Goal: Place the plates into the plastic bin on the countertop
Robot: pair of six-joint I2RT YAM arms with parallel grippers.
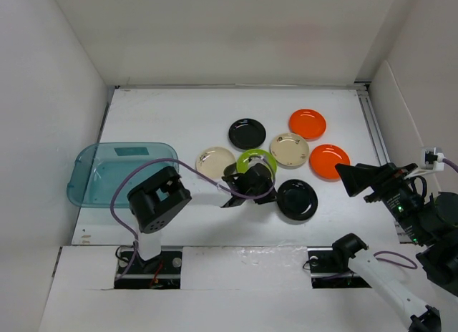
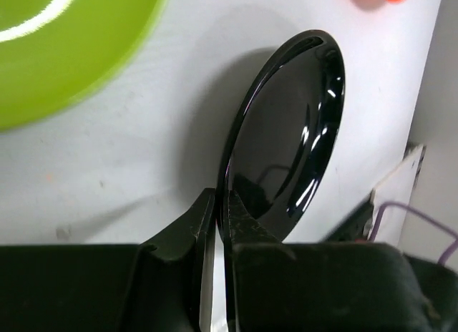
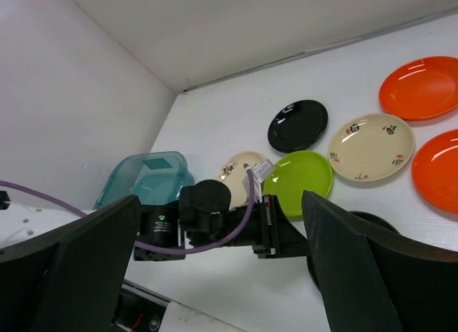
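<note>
My left gripper [image 1: 274, 192] is shut on the rim of a black plate [image 1: 297, 200]. In the left wrist view the fingertips [image 2: 240, 214] pinch the near edge of that black plate [image 2: 286, 139]. Just behind the gripper lies the lime green plate [image 1: 255, 157], partly hidden by it. Further back are another black plate [image 1: 247, 134], two cream plates [image 1: 289, 150] [image 1: 213, 161] and two orange plates [image 1: 308, 124] [image 1: 329, 161]. The teal plastic bin [image 1: 122, 173] stands at the left of the countertop [image 1: 179, 110], with nothing in it. My right gripper [image 1: 345, 179] hovers open at the right, holding nothing.
White walls close the countertop on the left, back and right. A purple cable loops from the left arm [image 1: 159, 199] over the bin's near corner. The right wrist view shows the left arm [image 3: 207, 217] stretched between the bin [image 3: 143, 176] and the green plate [image 3: 304, 176].
</note>
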